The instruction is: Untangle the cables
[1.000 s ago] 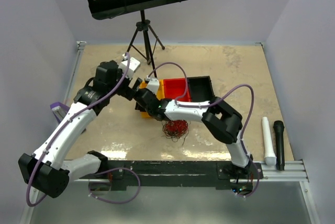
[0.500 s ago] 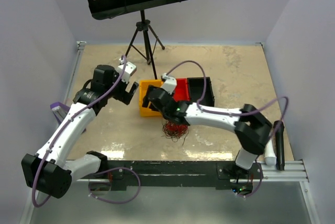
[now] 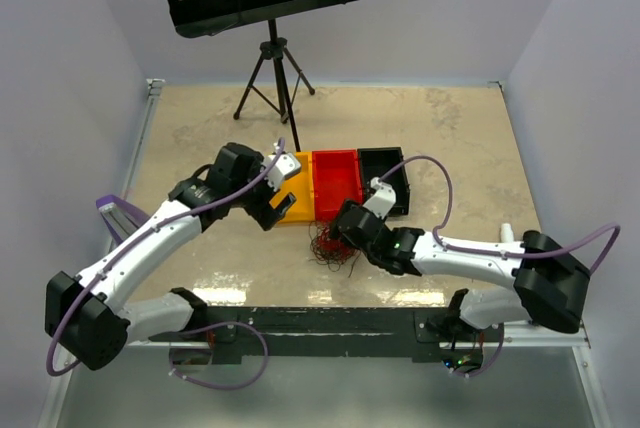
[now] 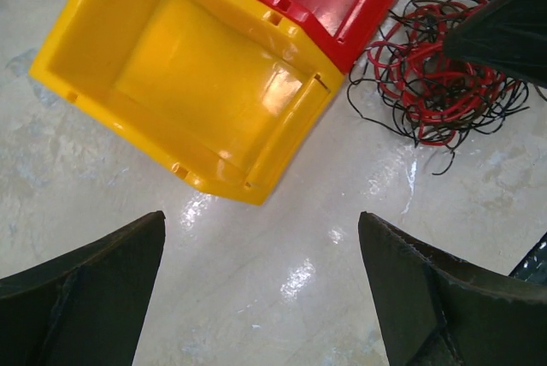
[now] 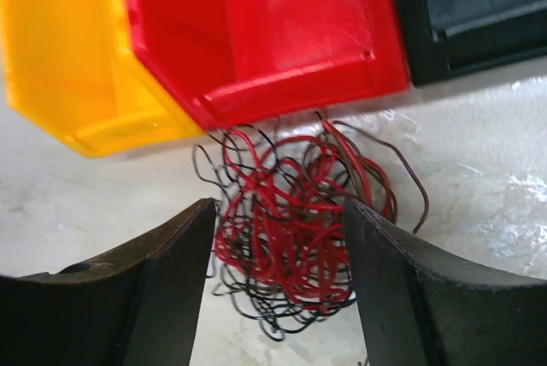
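From the top view, the cables are lying in 1 red-and-black clump on the table, directly under the right hand and just off to the right of the left hand, which is hanging beside the yellow bin. The clump is sitting close against the front of the red bin. From here it is looking roughly round, so it is showing no clear long axis and pointing no particular way. In the left wrist view, the left hand's 2 fingers are standing wide apart with only bare table between them, gripping nothing, and the clump is lying beyond its right finger, so nothing is pinning the wires down. In the right wrist view, the right hand's fingers are spread wide on either side of the clump and closing on nothing yet. I cannot tell whether they are touching any strand. Here too the bunch is reading as a round knot, with only loose black ends straying out toward the red bin and to the right. The likely trouble, as I judge it, is that a pinch from this position is going to catch the whole knot, tightening it and lifting it as 1 lump. With the other hand away from it, the clump could drag along, a stray end could hook on the bin's lip, and such thin wires could slip from the fingers.
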{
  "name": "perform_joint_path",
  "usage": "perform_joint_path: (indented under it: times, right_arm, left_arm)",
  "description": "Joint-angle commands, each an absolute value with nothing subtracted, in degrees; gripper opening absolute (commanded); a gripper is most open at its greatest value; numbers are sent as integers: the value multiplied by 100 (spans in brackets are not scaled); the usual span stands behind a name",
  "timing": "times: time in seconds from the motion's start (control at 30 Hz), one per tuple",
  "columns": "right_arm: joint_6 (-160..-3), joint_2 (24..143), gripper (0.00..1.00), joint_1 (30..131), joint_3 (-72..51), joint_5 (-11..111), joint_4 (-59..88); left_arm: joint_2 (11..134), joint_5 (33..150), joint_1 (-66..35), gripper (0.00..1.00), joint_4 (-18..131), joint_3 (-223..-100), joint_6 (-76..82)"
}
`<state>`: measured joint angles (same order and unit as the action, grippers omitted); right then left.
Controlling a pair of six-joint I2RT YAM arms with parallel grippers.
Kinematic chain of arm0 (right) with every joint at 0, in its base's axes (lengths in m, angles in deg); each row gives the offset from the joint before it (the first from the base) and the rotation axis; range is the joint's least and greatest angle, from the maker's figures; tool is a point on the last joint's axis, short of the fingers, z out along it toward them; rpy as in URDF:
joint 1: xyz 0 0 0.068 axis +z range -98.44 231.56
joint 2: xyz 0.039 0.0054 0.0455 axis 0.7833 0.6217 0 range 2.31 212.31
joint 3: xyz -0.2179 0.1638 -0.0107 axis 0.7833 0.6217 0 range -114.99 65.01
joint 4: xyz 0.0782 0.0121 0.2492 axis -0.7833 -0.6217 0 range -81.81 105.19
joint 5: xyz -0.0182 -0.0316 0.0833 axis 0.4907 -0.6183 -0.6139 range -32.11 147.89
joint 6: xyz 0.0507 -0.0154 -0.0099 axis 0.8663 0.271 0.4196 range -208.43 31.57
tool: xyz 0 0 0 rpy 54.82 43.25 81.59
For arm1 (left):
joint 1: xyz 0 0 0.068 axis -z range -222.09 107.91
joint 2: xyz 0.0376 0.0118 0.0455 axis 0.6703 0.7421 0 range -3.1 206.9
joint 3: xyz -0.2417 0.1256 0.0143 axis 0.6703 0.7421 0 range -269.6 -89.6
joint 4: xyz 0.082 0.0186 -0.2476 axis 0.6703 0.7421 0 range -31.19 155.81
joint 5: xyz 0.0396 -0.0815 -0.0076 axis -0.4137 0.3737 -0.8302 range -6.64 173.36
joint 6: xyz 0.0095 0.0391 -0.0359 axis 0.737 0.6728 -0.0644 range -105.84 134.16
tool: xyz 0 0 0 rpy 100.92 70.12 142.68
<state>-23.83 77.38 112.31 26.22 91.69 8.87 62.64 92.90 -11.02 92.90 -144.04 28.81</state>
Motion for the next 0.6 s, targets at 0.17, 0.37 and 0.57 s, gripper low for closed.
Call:
perform_joint_path:
  times: [0.17, 0.37, 0.57]
  right_arm:
    - [-1962, 8159, 38, 11878, 2661, 8716, 1476]
    - [-1241, 8361, 44, 12898, 2256, 8988, 624]
    - [-977, 7800, 58, 12987, 2326, 9181, 281]
  left_arm:
    - [6361, 9945, -869, 100, 9204, -14295, 3428]
    - [6361, 10059, -816, 100, 9090, -14120, 3569]
    - [6431, 10059, -667, 100, 9028, -13935, 3674]
